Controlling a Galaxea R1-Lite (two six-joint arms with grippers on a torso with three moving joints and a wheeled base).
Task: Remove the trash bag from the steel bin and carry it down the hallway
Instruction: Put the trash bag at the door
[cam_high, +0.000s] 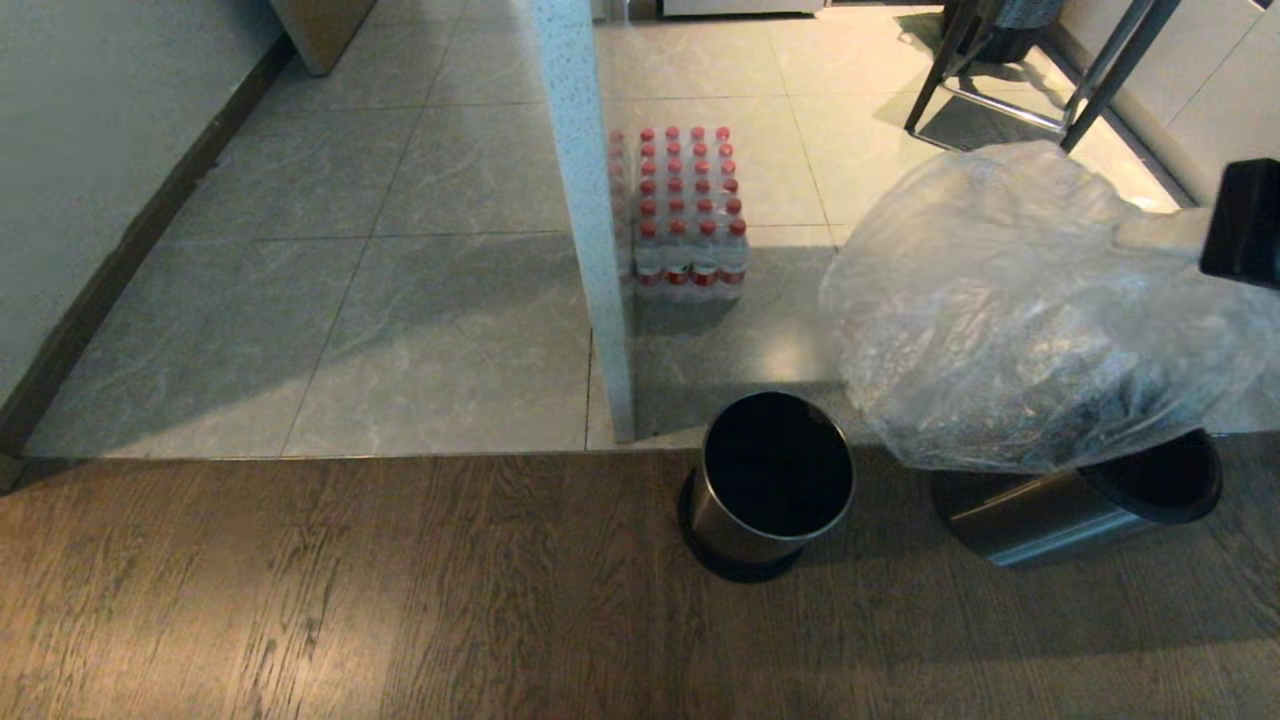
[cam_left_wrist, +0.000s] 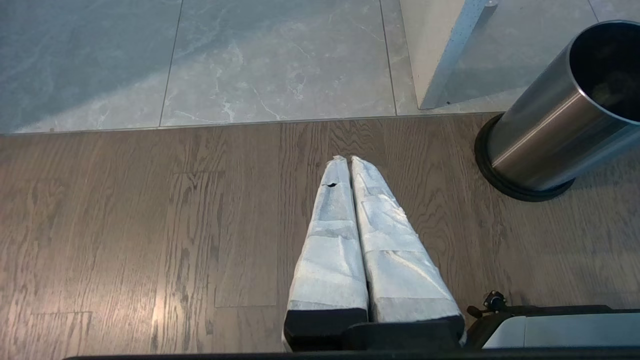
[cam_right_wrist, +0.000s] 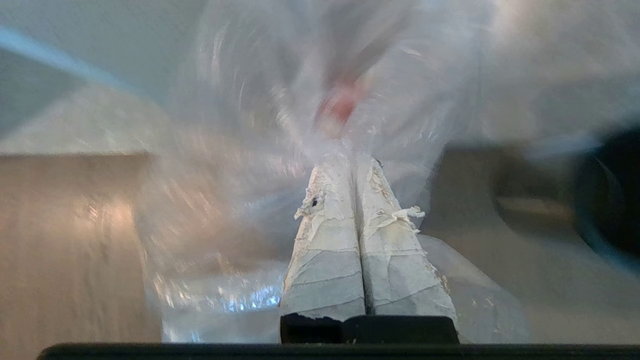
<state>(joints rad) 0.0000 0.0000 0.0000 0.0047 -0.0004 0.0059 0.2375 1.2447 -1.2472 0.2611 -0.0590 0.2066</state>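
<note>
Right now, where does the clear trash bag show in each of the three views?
Head view: the trash bag hangs at right, lifted above an upright steel bin, pinched by the right gripper.
Left wrist view: not in it; only the other steel bin and the shut left gripper.
Right wrist view: it fills the frame beyond the shut fingers.
Shared landmark: the wood-plank floor meeting the grey tiles.
</note>
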